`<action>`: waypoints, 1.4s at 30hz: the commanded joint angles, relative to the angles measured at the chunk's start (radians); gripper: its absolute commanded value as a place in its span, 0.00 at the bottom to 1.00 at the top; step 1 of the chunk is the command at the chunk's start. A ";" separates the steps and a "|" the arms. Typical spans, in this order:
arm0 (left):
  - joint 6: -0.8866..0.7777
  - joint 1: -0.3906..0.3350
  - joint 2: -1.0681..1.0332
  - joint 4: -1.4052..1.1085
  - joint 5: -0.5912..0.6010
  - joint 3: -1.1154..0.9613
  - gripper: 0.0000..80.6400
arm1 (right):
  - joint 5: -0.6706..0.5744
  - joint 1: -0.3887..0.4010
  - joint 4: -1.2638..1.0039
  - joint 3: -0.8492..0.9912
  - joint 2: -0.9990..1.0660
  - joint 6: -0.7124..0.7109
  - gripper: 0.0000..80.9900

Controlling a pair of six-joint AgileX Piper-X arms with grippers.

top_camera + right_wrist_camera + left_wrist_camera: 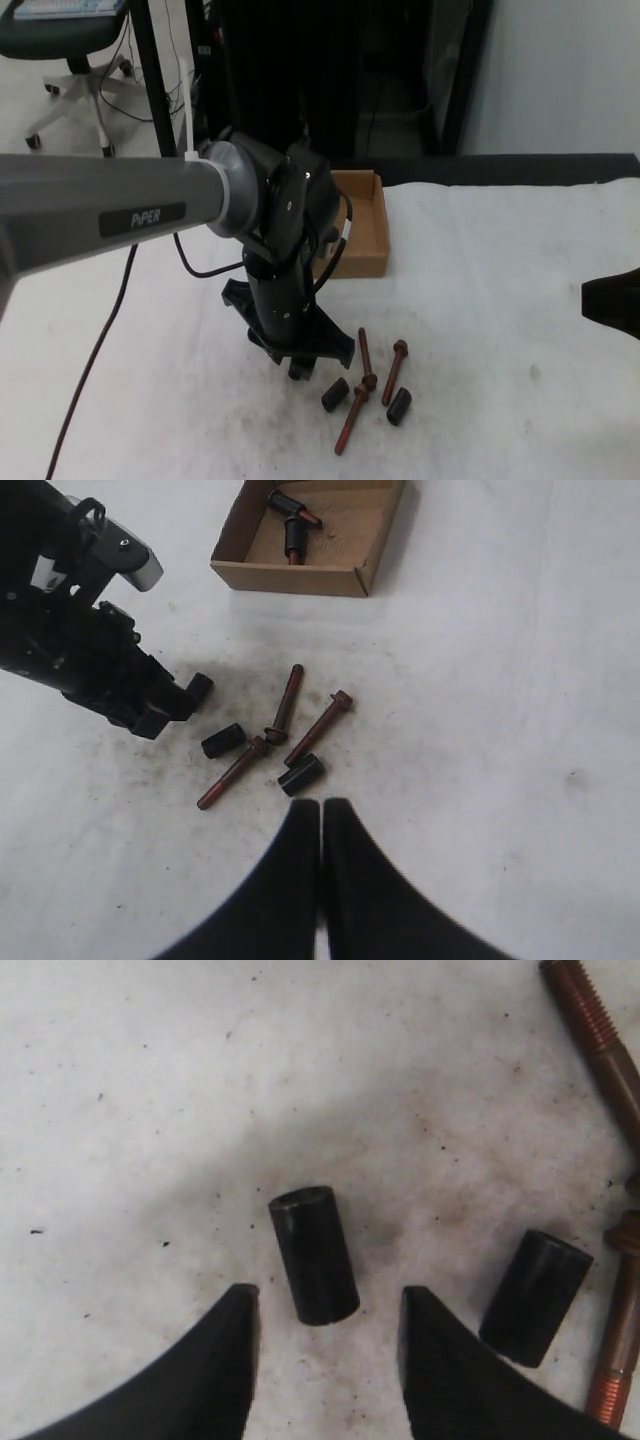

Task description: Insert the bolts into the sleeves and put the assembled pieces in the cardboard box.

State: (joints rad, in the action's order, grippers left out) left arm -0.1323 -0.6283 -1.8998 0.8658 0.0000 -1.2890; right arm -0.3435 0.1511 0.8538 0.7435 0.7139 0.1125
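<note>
Three rusty-brown bolts (395,372) lie flat, close together. Two black sleeves (334,394) lie on their sides at the cluster's eight and four o'clock. The open cardboard box (365,262), at twelve o'clock, holds two assembled pieces (293,535).

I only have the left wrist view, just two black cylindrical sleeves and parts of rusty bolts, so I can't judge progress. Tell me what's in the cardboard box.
Observer: The brown cardboard box already holds two assembled pieces, each a black sleeve with a rusty bolt end sticking out.
Operator: Good. Now report the state of the right gripper.
Observer: The right gripper is shut and holds nothing.
</note>
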 commanded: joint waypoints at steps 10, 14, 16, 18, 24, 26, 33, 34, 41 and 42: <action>-0.008 0.000 -0.007 -0.069 -0.014 -0.006 0.52 | -0.014 0.003 -0.006 0.003 -0.007 0.002 0.01; -0.008 0.000 -0.007 -0.060 -0.014 -0.006 0.52 | -0.014 0.003 -0.006 0.003 -0.007 0.002 0.01; -0.008 0.000 -0.007 -0.053 -0.014 -0.006 0.52 | -0.014 0.003 -0.006 0.003 -0.007 0.002 0.01; -0.008 0.000 -0.007 -0.046 -0.014 -0.006 0.52 | -0.014 0.003 -0.006 0.003 -0.007 0.000 0.01; -0.008 0.000 -0.018 -0.052 -0.014 -0.006 0.52 | -0.014 0.003 -0.004 0.003 -0.007 0.000 0.01; -0.010 0.000 -0.028 -0.052 -0.014 -0.006 0.52 | -0.014 0.003 -0.002 0.003 -0.007 0.000 0.01; -0.010 0.000 -0.051 -0.062 -0.014 -0.006 0.52 | -0.014 0.003 0.021 0.003 -0.007 0.000 0.01; -0.010 0.000 -0.054 -0.061 -0.014 -0.006 0.52 | -0.014 0.003 0.025 0.003 -0.007 0.000 0.01; -0.010 0.000 -0.057 -0.063 -0.014 -0.006 0.38 | -0.014 0.003 0.025 0.003 -0.007 0.000 0.01; -0.010 0.000 -0.057 -0.060 -0.014 -0.006 0.30 | -0.014 0.003 0.025 0.003 -0.007 0.000 0.01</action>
State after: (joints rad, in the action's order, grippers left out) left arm -0.1346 -0.6283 -1.9577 0.8093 0.0000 -1.2907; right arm -0.3435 0.1511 0.8762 0.7435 0.7139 0.1125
